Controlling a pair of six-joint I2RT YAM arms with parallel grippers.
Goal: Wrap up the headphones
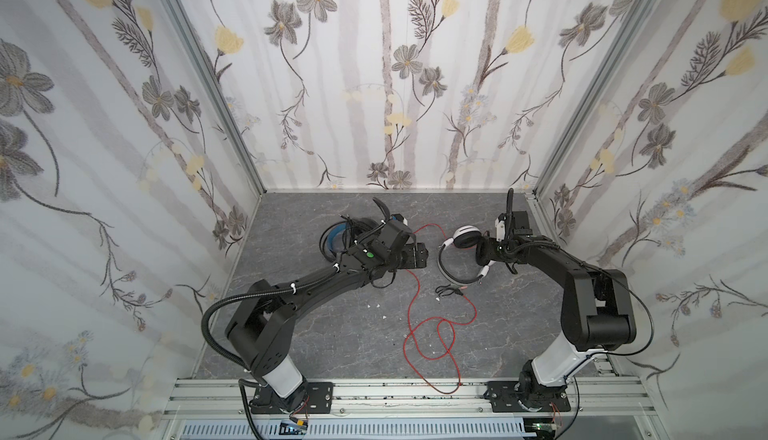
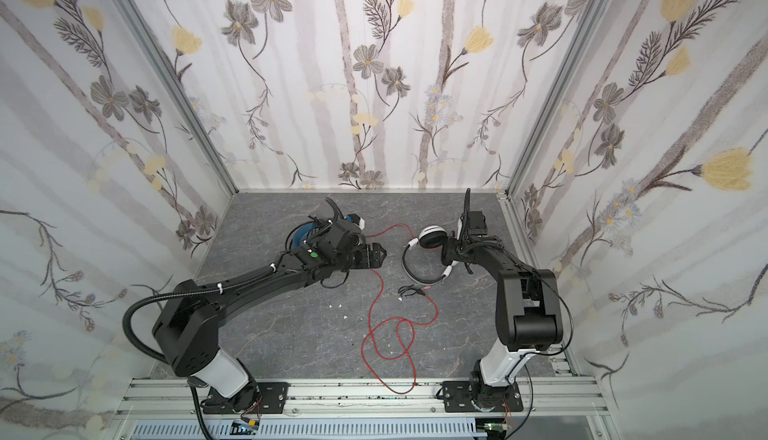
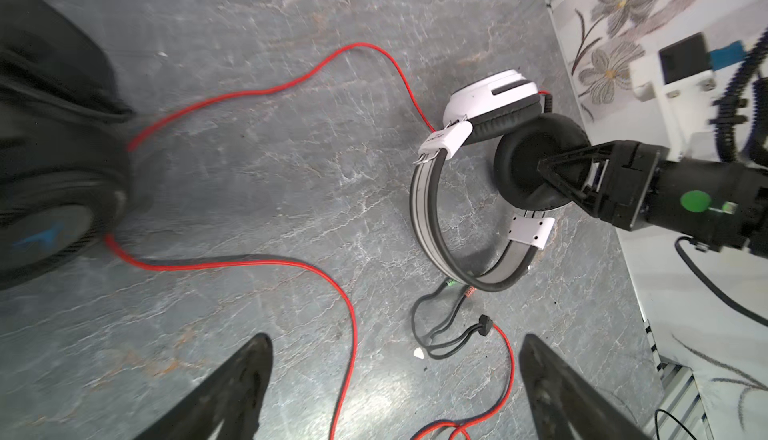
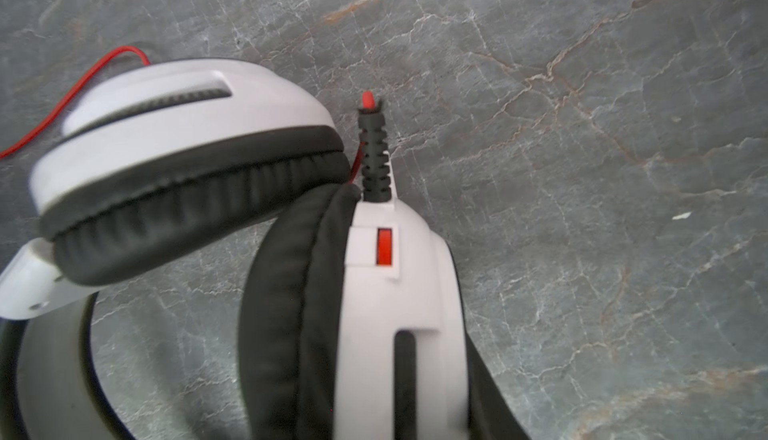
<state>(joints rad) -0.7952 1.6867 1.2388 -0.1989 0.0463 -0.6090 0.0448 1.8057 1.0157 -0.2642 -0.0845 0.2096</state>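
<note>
Grey marbled worktop [image 1: 332, 334] in a floral-walled booth: the wrap looks barely begun.

The white headset [image 3: 490, 89] sits right of centre, and its red cable [image 3: 266, 92] sprawls loose across the worktop in open loops down to the front rail, with no turn of it wound on. My right claw [image 3: 548, 170] is closed on one black-padded earcup, which stands on edge. My left claw [image 3: 395, 346] hangs spread wide and empty above the cable. The black headset [image 1: 336, 236] lies back left under that arm; I cannot tell if it is wrapped.
</note>
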